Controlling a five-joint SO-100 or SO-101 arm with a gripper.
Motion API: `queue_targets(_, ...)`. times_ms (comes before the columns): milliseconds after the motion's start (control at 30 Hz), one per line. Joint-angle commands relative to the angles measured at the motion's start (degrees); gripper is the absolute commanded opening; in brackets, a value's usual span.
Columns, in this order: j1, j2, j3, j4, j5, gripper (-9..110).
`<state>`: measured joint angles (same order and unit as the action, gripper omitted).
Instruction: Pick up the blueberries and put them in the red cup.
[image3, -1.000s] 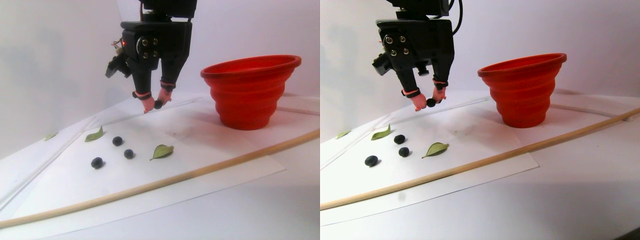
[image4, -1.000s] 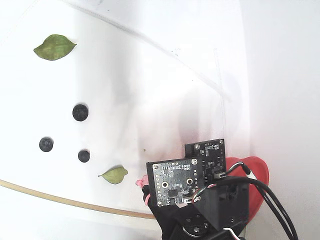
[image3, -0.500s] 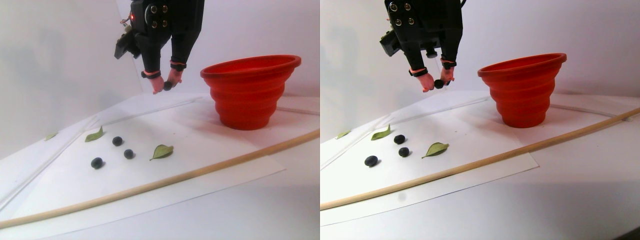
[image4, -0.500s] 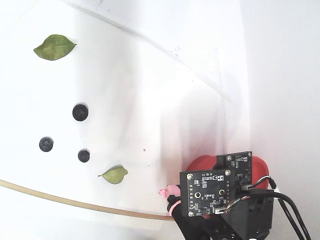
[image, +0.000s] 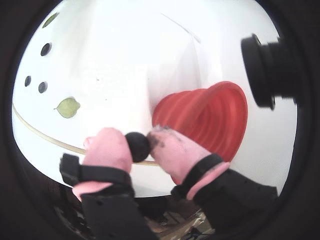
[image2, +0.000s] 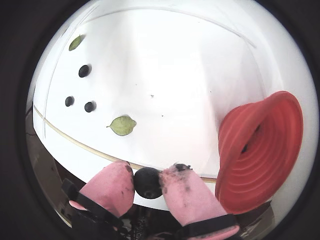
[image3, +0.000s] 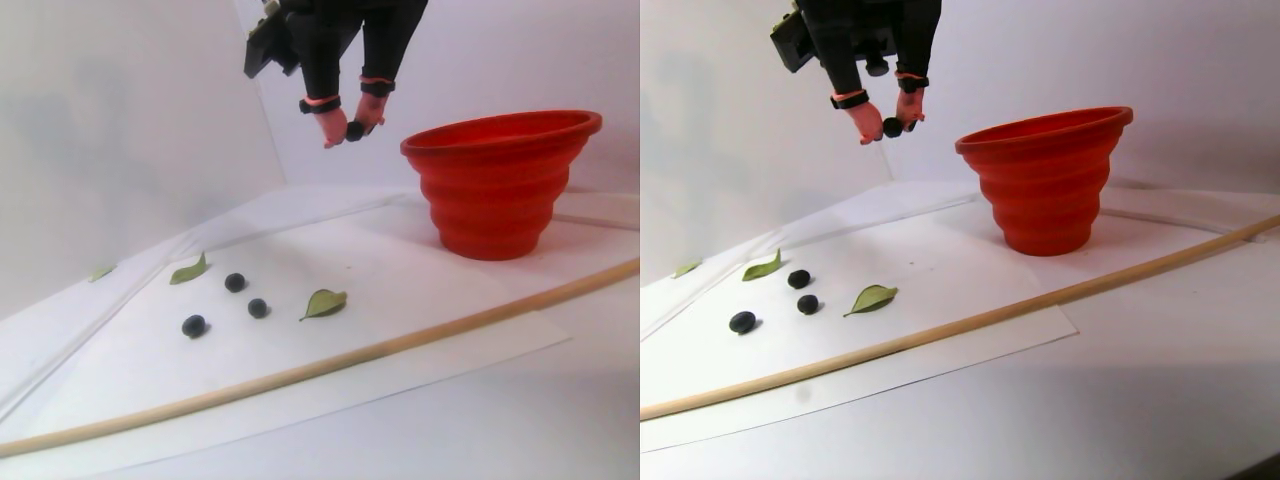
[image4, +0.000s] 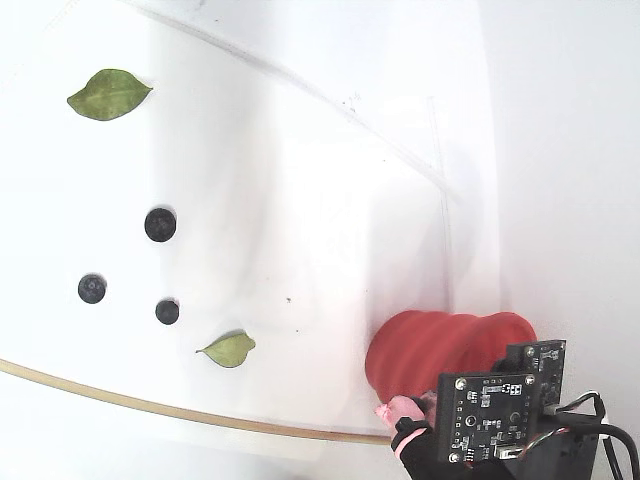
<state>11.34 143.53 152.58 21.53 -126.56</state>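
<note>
The pincer (image2: 148, 182) is gripping one berry (image2: 147, 182) between its two pink pads (image2: 107, 190) — the jaws are closed down to the berry's width and nothing else is in them. In the stereo pair view the pincer (image3: 352, 129) is hanging in the air, well above the surface (image3: 500, 400), with the berry (image3: 354, 131) at about the height of the cup's rim and just to the left of it in that view.

The cup (image3: 497, 180) is standing upright on a white sheet (image3: 400, 300), not touching the pincer. In a wrist view the cup (image2: 260, 150) is lying to the right of the pads, its ribbed inside facing the camera; in the other wrist view the cup (image: 210, 120) is showing behind the right pad (image: 175, 152), and the berry (image: 137, 146) is sitting between the pads.

Three more berries (image3: 234, 282) are resting on the sheet, well apart from the pincer — below it and to its left in the stereo pair view. A green leaf (image3: 324, 302) is lying just right of them and another leaf (image3: 189, 269) to their left. A thin wooden rod (image3: 400, 340) is running across the sheet on the near side.

In the fixed view the three berries (image4: 159, 224) are far left of the pincer, and the cup (image4: 430, 350) is touching the pincer's outline at the bottom right; the held berry is not visible there.
</note>
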Motion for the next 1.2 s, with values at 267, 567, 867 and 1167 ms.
queue_targets(267,5.89,4.83,-4.75,1.49,1.85,10)
queue_targets(567,10.55,-0.53,-9.67,1.14,3.78,10)
queue_targets(867,13.36,-3.96,-11.87,-0.62,4.22,10)
queue_targets(1167,15.29,-6.5,-13.01,-2.29,3.78,10)
